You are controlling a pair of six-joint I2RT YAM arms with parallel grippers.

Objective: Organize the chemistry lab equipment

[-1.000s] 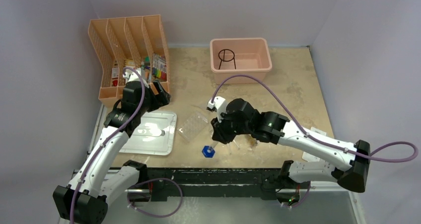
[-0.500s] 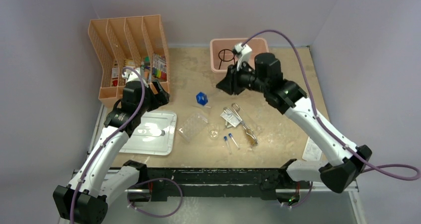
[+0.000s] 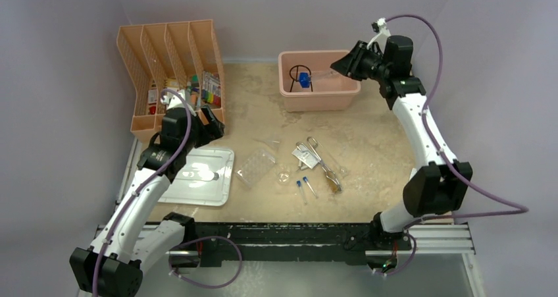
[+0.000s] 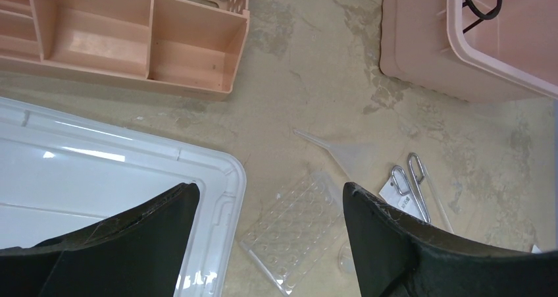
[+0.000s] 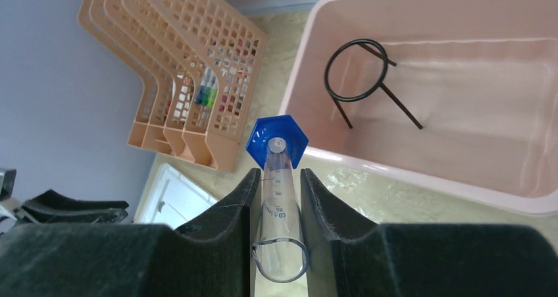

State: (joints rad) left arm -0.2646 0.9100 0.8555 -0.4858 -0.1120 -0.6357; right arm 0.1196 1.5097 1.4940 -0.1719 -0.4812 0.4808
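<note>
Right gripper clamped on the blue-based clear cylinder — held tilted above the pink bin, base toward the black wire ring tripod inside it. We should lower it beside the ring, not onto it, then release low. Left gripper — jaws apart, empty, well away from the bin.

Pale lavender walls enclose a worn beige tabletop; lighting seems even, diffuse.
</note>
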